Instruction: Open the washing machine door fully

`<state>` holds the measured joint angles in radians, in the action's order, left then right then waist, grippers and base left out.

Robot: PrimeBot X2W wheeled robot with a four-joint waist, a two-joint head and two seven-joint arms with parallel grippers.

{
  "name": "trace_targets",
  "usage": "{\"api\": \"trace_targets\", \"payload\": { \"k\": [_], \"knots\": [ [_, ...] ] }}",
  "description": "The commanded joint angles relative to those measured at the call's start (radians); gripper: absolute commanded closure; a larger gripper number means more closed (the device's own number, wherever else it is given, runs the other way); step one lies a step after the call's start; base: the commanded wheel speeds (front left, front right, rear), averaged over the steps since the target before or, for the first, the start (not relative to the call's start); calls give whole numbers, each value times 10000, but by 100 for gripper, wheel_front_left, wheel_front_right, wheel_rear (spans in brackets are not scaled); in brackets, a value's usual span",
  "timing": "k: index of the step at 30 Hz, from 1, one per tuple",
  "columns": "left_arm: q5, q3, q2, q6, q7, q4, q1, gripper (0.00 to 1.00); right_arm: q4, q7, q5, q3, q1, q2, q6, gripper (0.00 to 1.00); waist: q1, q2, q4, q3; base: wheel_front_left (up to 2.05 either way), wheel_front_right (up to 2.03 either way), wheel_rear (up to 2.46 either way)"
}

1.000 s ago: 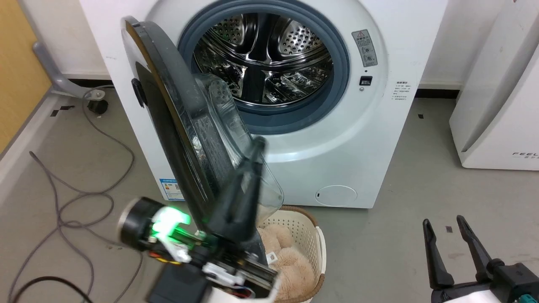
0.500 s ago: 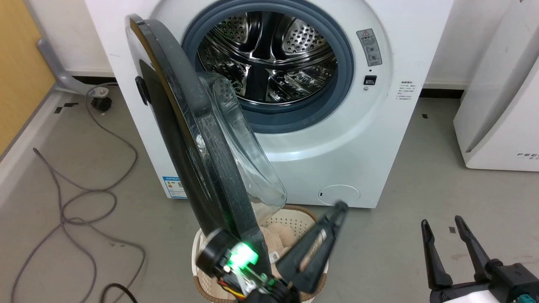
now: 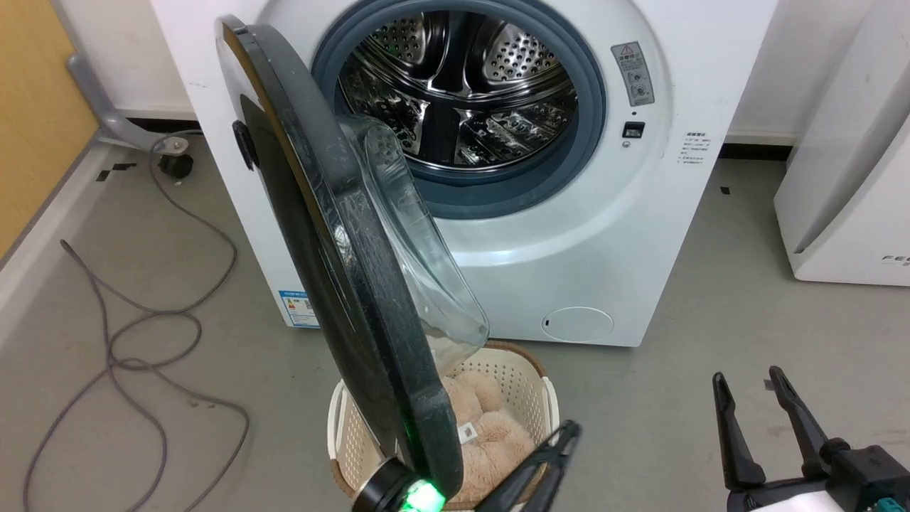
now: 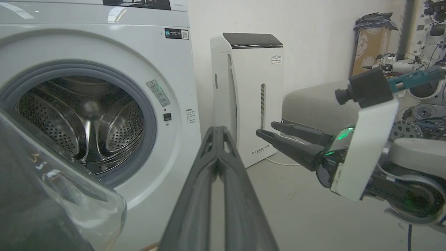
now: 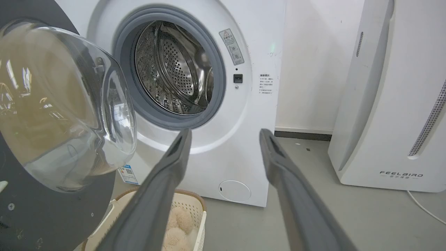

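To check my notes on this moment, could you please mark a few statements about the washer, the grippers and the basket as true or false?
1. The door of the washing machine stands open, with the drum exposed. True.
2. The left gripper has its jaws clamped on the door's edge. False: its jaws are shut with nothing between them.
3. The right gripper is open and holds nothing. True.
4. The basket in front of the machine is empty. False: something beige and fluffy lies in it.
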<state>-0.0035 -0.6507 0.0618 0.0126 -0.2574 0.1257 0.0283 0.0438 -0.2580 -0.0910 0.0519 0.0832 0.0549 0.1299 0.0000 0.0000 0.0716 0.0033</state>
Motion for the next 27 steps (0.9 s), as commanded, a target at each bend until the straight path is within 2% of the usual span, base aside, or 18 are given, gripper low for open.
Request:
{"api": "trace_targets", "payload": {
  "k": [1, 11, 27],
  "knots": [
    [-90, 135, 76, -113, -44, -163, 100, 100, 24, -38, -6, 30, 87, -47, 8, 0, 0, 0, 22, 20, 0, 0, 0],
    [-483, 917, 16, -634, -44, -1283, -267, 100, 94, -38, 28, 35, 35, -47, 8, 0, 0, 0, 128, 99, 0, 0, 0],
    [-546, 1222, 93, -767, -44, -1353, -127, 100, 140, -38, -77, 59, 146, -47, 8, 0, 0, 0, 828, -64, 0, 0, 0]
  ]
}}
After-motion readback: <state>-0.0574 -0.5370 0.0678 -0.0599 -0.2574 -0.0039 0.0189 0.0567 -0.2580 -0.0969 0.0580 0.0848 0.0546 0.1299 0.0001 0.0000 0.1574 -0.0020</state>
